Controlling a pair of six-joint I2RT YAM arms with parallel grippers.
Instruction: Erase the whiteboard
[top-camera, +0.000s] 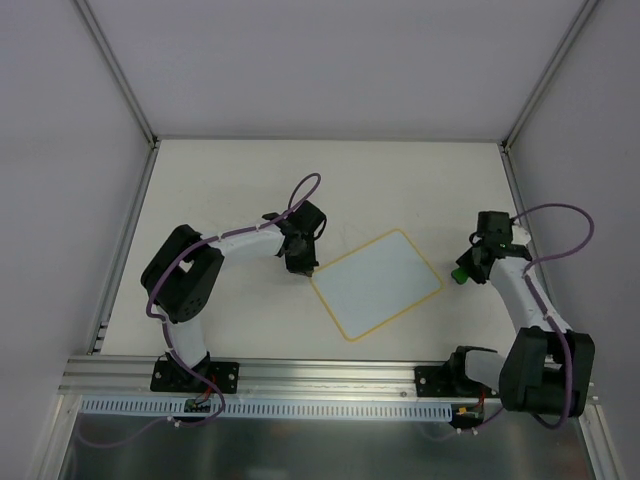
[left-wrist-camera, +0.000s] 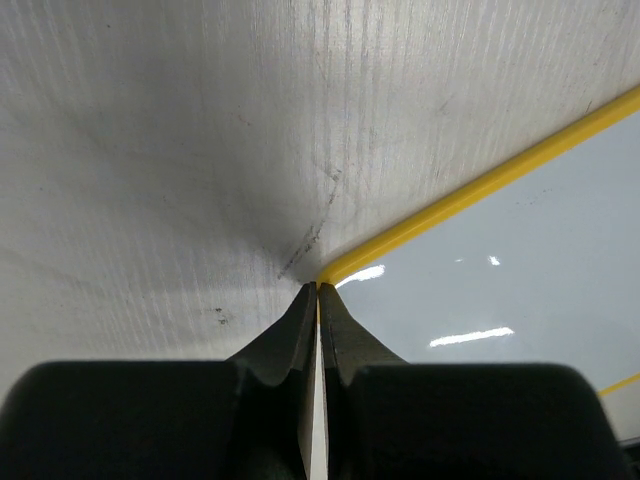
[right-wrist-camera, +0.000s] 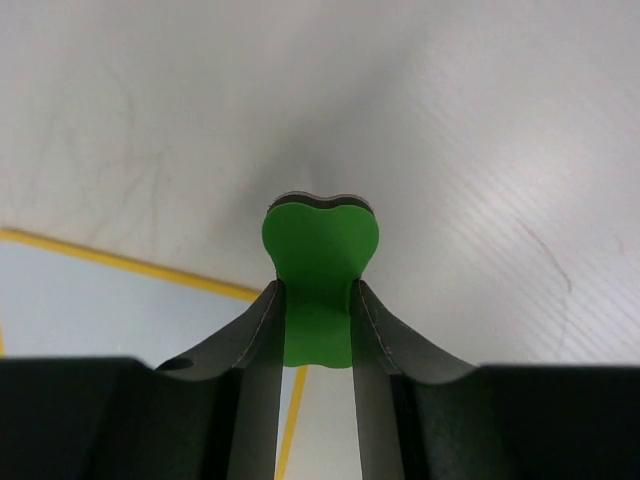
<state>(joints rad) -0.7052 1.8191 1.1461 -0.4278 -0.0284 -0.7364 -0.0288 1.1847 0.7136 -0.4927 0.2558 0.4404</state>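
The whiteboard (top-camera: 378, 283) lies flat and tilted on the table, white with a yellow rim, and no marks show on it. My left gripper (top-camera: 305, 268) is shut, and its tips rest at the board's left corner, as the left wrist view shows (left-wrist-camera: 318, 288). There the board (left-wrist-camera: 500, 280) fills the right side. My right gripper (top-camera: 462, 272) is shut on the green eraser (top-camera: 458, 273), just off the board's right corner. In the right wrist view the eraser (right-wrist-camera: 320, 240) sticks out past the fingertips (right-wrist-camera: 315, 285), with the board (right-wrist-camera: 90, 310) at lower left.
The white table (top-camera: 230, 190) is walled on three sides by grey panels. A metal rail (top-camera: 300, 375) runs along the near edge by the arm bases. Faint scuff marks (left-wrist-camera: 310, 235) show on the table by the board's corner.
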